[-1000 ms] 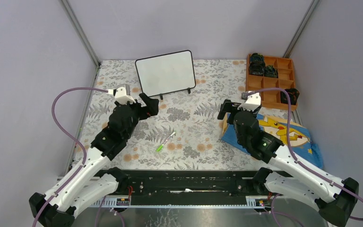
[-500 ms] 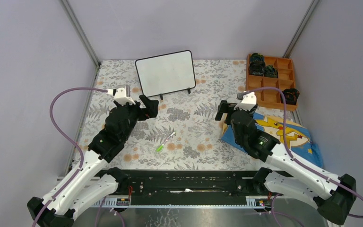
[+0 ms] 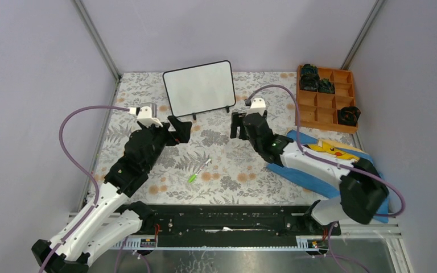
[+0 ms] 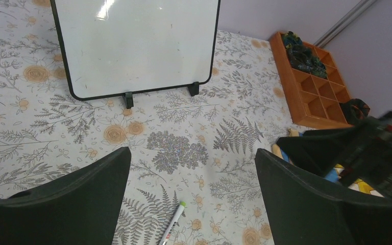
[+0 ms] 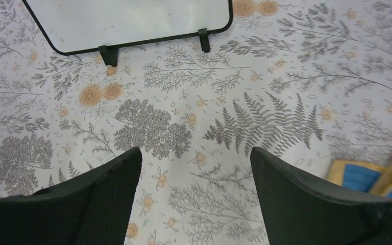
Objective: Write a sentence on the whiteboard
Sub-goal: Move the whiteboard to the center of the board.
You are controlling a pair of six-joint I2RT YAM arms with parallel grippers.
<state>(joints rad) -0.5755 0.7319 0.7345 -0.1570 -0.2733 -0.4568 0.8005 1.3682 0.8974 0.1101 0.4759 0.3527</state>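
The whiteboard (image 3: 199, 88) stands upright on its small black feet at the back of the flowered table. Its face is blank (image 4: 138, 46), with no sentence in view. A white pen with a green cap (image 3: 199, 170) lies flat mid-table, its uncapped end visible low in the left wrist view (image 4: 172, 224). My left gripper (image 3: 181, 126) hovers open in front of the board's lower left, above the pen (image 4: 192, 153). My right gripper (image 3: 238, 126) is open and empty below the board's right foot (image 5: 195, 150). The board's lower edge (image 5: 127, 20) shows beyond it.
A wooden compartment tray (image 3: 325, 96) holding dark items sits at the back right, also visible in the left wrist view (image 4: 311, 81). A blue cartoon-print cloth (image 3: 341, 156) lies under the right arm. Grey walls close in the table on three sides.
My right arm has swung left and forward from over the blue cloth to the table's middle, near the board's right foot. The left arm has barely moved.
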